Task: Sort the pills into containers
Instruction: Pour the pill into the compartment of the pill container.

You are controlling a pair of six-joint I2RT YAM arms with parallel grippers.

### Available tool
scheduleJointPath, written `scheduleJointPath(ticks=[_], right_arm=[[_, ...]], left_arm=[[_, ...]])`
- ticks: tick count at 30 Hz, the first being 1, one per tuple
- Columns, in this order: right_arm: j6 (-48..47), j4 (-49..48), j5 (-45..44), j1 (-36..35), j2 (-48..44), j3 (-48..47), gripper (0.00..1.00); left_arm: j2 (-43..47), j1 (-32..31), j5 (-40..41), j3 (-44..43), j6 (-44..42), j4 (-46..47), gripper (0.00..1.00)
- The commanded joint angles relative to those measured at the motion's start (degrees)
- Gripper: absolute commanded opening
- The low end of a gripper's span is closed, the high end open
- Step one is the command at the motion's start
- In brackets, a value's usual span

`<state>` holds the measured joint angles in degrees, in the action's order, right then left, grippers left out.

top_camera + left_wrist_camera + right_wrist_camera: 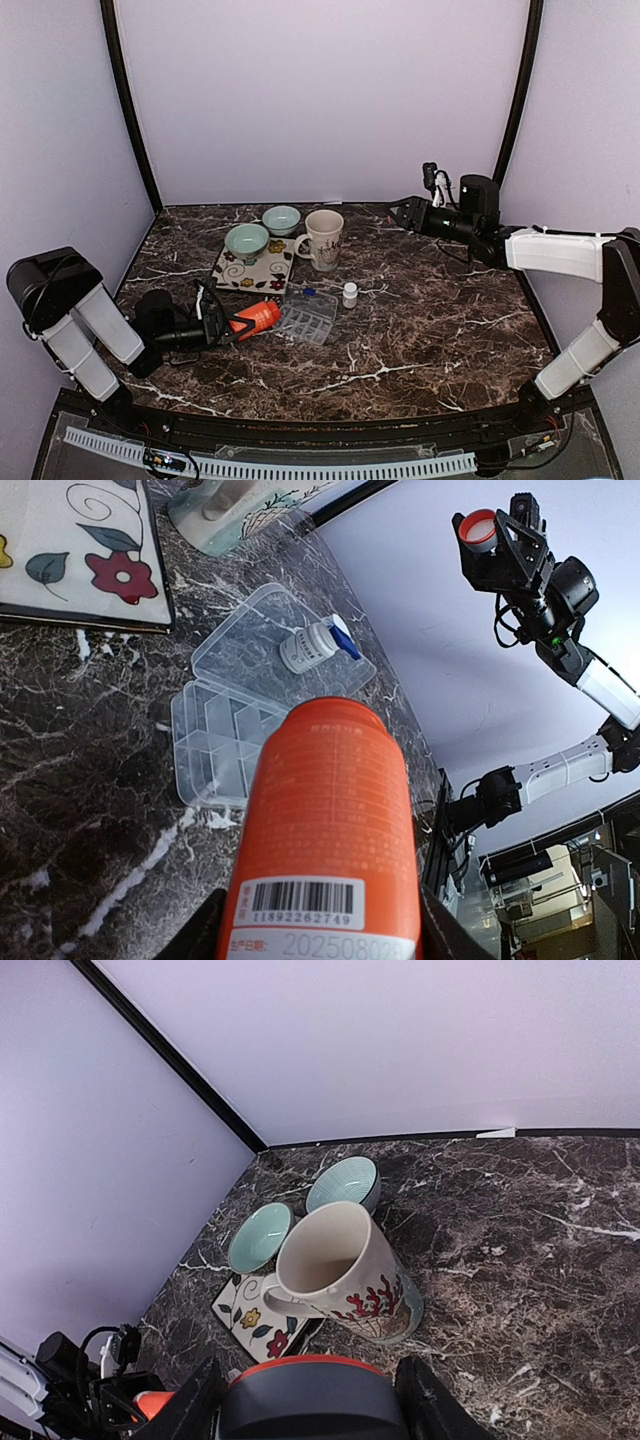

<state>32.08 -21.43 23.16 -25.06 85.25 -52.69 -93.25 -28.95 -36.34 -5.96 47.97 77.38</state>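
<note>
Looking at this one, the left pincer (228, 326) is clamped round the orange bottle (256, 317), which is tipped over just left of the clear pill organizer (308, 320). The right pincer (397, 212) grips a red-rimmed cap (478, 530), probably the bottle's, high up and well back-right of the organizer. The bottle looks like light, stiff, slick plastic, so I'd hold it mid-body and tip gently.

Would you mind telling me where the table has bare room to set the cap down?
The right half of the table, beyond the small white bottle, is bare, as is the near strip before the pill organizer. The back left is crowded: bowls, mug, floral tile.
</note>
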Motion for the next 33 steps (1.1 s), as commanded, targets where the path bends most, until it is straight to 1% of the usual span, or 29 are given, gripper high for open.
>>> scheduleJointPath(ticks=[1, 10, 18, 33], right_arm=[[0.6, -3.3, 0.4, 0.6, 0.4, 0.9, 0.44], [0.8, -3.6, 0.3, 0.6, -0.1, 1.6, 0.44], [1.3, -4.3, 0.5, 0.7, -0.3, 2.4, 0.44], [0.5, -2.8, 0.8, 0.8, 0.5, 0.5, 0.44]], left_arm=[[2.6, -0.6, 0.6, -1.4, -2.6, -2.9, 0.08], [4.3, -1.1, 1.8, -1.9, -3.7, -6.3, 0.08], [7.3, -1.2, 3.5, -2.2, -5.2, -11.4, 0.08], [6.8, -1.3, 3.6, -4.3, -6.7, -15.3, 0.08]])
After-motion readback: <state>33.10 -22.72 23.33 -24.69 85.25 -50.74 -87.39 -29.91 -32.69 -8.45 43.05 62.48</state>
